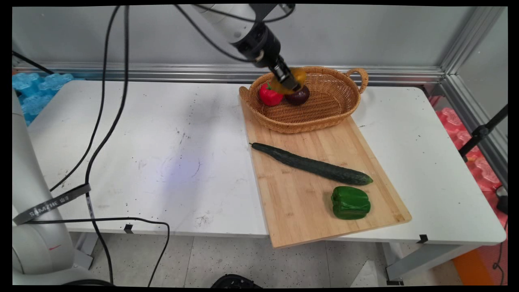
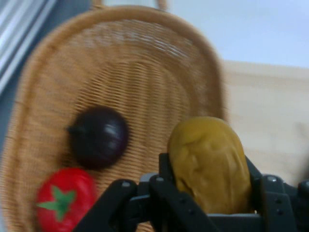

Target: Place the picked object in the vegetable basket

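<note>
Item 1. Black two-finger claw [image 1: 288, 83]: held above the left half of the basket, arm entering from the upper left. Clenched on item 2; in the hand view a finger presses each flank of it.

Item 2. Yellow-brown lumpy oblong piece, potato-like [image 2: 210, 162]: gripped in the claw, clear of the basket floor, over the basket's interior. In the main view it shows as an orange-yellow patch behind the claw, just above the dark onion.

Item 3. Oval woven wicker basket with two loop handles [image 1: 336, 111]: stands on the far end of the board, touching it.

Item 4. Dark purple round onion-shaped piece [image 1: 300, 96]: lies in the basket, left of centre, directly beneath the claw.

Item 5. Red tomato-shaped piece with green star calyx [image 1: 269, 95]: lies in the basket, just beside the onion on its left, near the basket wall.

Item 6. Pale bamboo cutting board, rectangular [image 1: 300, 202]: lies on the tabletop's right half, its near corner overhanging the front edge.

Item 7. Long dark green cucumber [image 1: 312, 164]: lies diagonally across the board's middle, apart from the basket.

Item 8. Green bell pepper [image 1: 350, 202]: rests on the board near the cucumber's right end, not touching it.

Item 9. White scuffed tabletop [image 1: 162, 154]: carries the board.
</note>
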Robot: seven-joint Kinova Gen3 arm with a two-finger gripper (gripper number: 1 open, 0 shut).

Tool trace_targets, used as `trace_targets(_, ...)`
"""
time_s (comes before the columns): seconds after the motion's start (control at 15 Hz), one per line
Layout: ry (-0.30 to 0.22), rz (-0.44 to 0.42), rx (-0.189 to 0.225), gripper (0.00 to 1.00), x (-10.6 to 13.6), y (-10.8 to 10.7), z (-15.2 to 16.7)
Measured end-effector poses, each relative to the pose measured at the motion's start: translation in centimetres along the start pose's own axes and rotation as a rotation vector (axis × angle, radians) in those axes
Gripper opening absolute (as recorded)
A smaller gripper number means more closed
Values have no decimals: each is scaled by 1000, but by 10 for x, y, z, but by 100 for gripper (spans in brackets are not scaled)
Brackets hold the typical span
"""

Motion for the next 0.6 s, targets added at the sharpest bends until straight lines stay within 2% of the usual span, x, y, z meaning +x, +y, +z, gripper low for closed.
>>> trace_targets(0.27,15,-79,65,0,15,-23,23)
trace_targets(0.6,22,-124,107,0,32,-41,57)
